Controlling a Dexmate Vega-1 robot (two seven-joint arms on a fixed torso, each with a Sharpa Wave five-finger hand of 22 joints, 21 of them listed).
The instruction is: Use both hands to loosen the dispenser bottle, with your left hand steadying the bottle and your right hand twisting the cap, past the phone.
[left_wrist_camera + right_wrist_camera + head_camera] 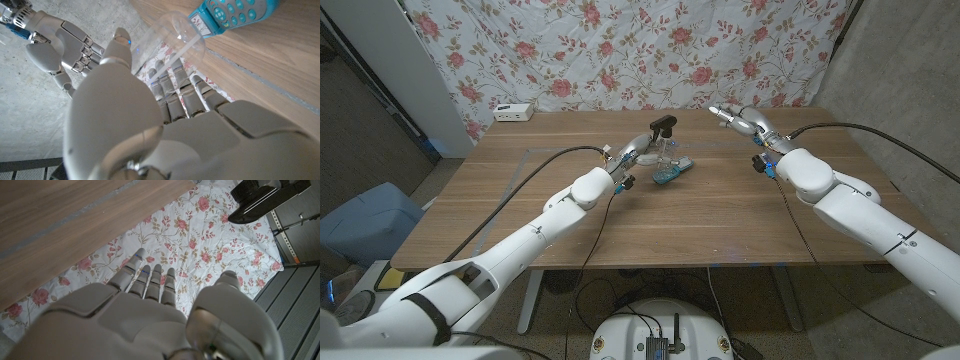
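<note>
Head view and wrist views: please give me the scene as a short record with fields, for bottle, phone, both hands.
bottle: clear dispenser bottle with black pump cap, upright on the wooden table
phone: teal phone lying beside the bottle's base
left hand: left hand at the bottle, fingers around its clear body
right hand: right hand raised, apart from the cap, holding nothing
other: white box at the far left table edge

Left arm extended toward mid-surface; left hand (638, 152) has its fingers (175, 95) wrapped around the clear dispenser bottle (667, 150), holding it. Right arm extended, bent at the elbow; right hand (740, 121) is raised clear of the surface (720, 225), fingers straight and apart, holding nothing.
</note>
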